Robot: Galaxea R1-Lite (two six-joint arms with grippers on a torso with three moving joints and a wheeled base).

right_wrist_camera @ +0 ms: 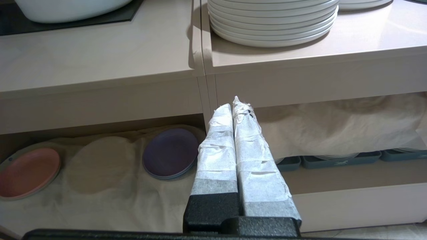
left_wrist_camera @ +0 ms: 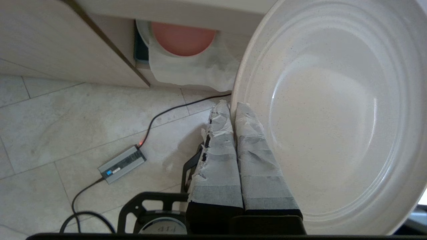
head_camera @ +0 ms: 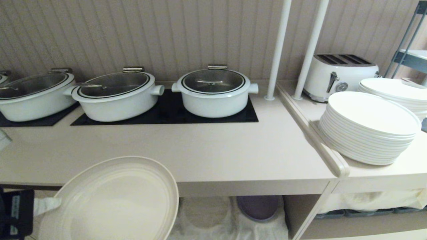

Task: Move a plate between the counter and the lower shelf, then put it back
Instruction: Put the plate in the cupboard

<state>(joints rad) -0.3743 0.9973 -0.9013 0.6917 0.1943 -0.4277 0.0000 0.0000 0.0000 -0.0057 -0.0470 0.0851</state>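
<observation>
Our left end effector (left_wrist_camera: pixel 232 106) is clenched on the rim of the plate (left_wrist_camera: pixel 330 116), holding it tilted in the air just in front of the surface (head_camera: pixel 200 156), above the lower shelf (head_camera: pixel 213 216). Our right end effector (right_wrist_camera: pixel 235 105) hangs clenched and empty, facing the shelves.

Three white lidded pots (head_camera: pixel 215 91) stood in a row on black glass cooking panels (head_camera: pixel 166 113) before a ribbed wall. Two white poles (head_camera: pixel 278 50) rose beside the rightmost pot. On the adjoining narrower top sat a white toaster (head_camera: pixel 340 75) and, in front of it, two stacks of glossy white plates (head_camera: pixel 367 128). A purple plate (right_wrist_camera: pixel 170 156) and a pink plate (right_wrist_camera: pixel 28 171) lay below. On the tiled floor (left_wrist_camera: pixel 66 116), a grey power adapter (left_wrist_camera: pixel 121 164) trailed a black cable.
</observation>
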